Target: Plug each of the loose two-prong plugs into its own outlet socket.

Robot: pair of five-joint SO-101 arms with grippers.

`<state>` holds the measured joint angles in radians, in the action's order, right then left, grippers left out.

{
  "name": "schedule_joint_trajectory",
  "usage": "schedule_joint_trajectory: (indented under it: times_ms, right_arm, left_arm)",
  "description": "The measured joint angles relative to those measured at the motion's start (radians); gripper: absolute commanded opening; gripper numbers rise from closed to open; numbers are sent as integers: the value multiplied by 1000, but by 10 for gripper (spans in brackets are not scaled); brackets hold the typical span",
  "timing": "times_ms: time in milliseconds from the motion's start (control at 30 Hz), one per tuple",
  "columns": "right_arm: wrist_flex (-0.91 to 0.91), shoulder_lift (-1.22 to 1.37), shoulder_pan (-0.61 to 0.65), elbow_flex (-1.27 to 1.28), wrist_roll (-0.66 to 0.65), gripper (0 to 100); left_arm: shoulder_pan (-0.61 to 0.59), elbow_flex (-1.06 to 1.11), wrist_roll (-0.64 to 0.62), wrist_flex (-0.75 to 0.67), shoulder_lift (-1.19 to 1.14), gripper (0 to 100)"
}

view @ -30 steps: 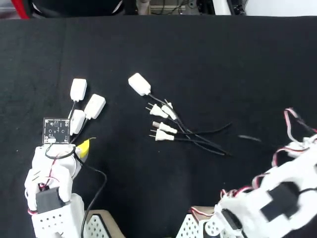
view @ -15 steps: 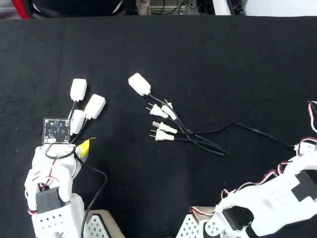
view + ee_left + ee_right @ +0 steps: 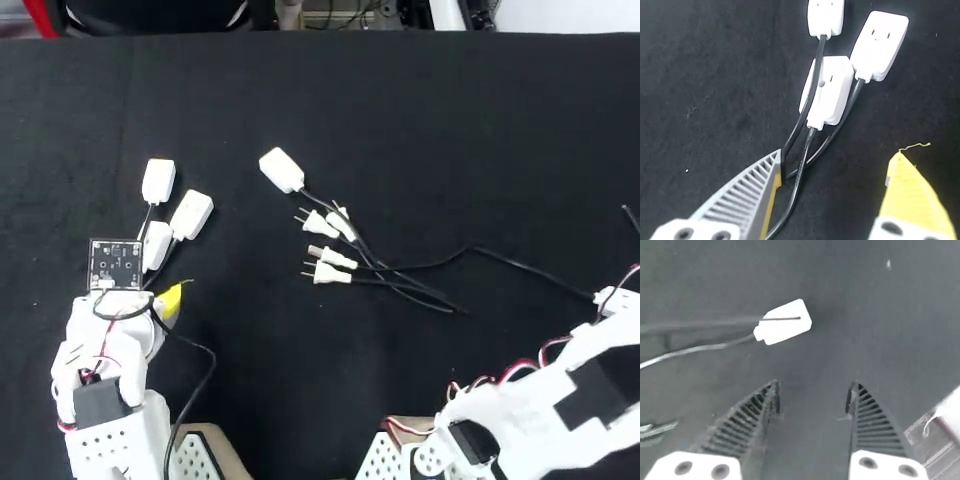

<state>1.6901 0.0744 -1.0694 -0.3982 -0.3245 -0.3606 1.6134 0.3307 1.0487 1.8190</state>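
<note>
On matte black tabletop (image 3: 480,120), white two-prong plugs (image 3: 330,258) on thin black cords, rounded white sockets (image 3: 826,90); left hand (image 3: 837,155) spread wide and right hand (image 3: 815,385) part open, both empty.

- The black cloth-covered desk (image 3: 420,110) is viewed whole, from above and far off, by the fixed high camera.
- Three white rectangular plastic sockets (image 3: 190,213) (image 3: 827,90) near its left edge are shared with the close, down-facing left wrist camera.
- The desk near its right edge is viewed closely from above by the right wrist camera.
</note>
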Motion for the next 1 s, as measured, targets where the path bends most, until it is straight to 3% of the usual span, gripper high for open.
schedule_joint_trajectory:
  times_ms: [167, 333, 467, 667, 833, 1000]
  right_arm:
    - [35, -120, 34, -21, 58, 212]
    - [37, -299, 181, 43, 141, 212]
    - [37, -460, 407, 241, 249, 212]
    - [9, -545, 875, 572, 519, 212]
    - [-264, -483, 1200, 839, 743, 212]
    - [-603, -311, 1315, 1031, 861, 212]
  left_arm:
    - [0, 15, 0, -21, 0, 328]
    - [0, 15, 0, -21, 0, 328]
    - [0, 15, 0, -21, 0, 328]
    - [0, 15, 0, -21, 0, 328]
    - [0, 18, 0, -21, 0, 328]
    - [0, 18, 0, -21, 0, 328]
